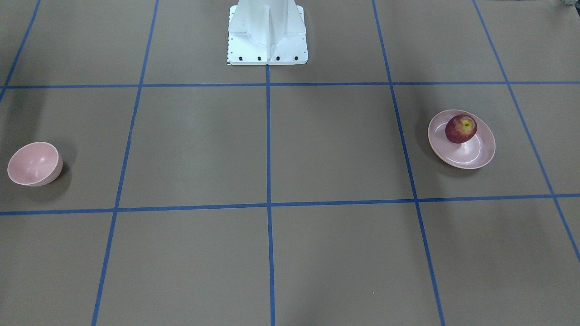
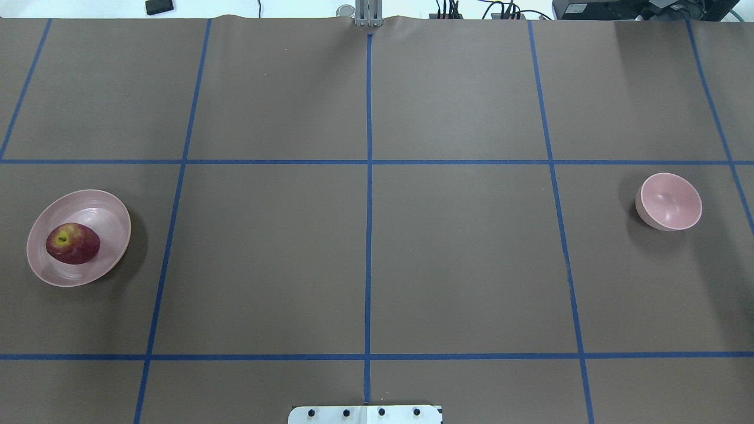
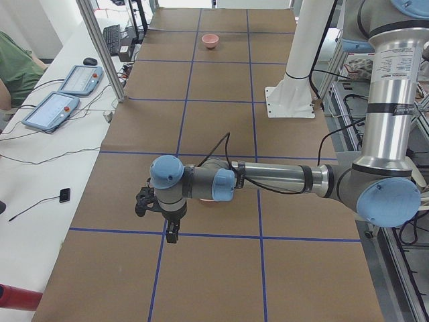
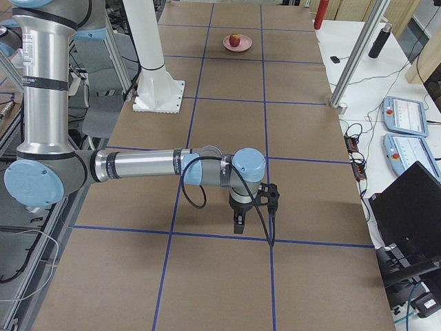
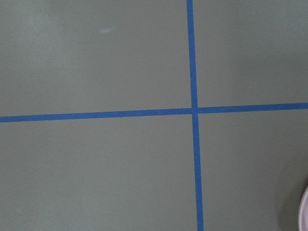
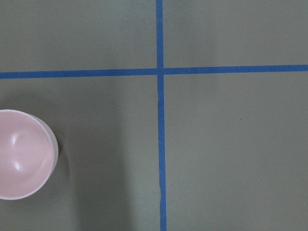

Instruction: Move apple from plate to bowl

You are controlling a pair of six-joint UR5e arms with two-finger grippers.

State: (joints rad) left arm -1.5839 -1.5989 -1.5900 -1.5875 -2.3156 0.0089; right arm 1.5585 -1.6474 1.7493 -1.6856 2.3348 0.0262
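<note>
The dark red apple [image 2: 73, 243] lies in the wide pale pink plate [image 2: 112, 215] on the robot's left side of the table; it also shows in the front view [image 1: 461, 128] on the plate [image 1: 480, 156]. The small deep pink bowl [image 2: 671, 201] stands empty on the right side and shows in the right wrist view [image 6: 21, 154]. My left gripper [image 3: 172, 233] hangs above the table beside the plate. My right gripper [image 4: 238, 224] hangs above the table near the bowl. Both show only in the side views, so I cannot tell whether they are open or shut.
Brown table cover with a blue tape grid [image 2: 369, 162]. White robot base [image 1: 267, 31] at the table's middle edge. Teach pendants [image 3: 64, 94] and cables lie on the side bench. Only a sliver of the plate [image 5: 304, 211] shows in the left wrist view.
</note>
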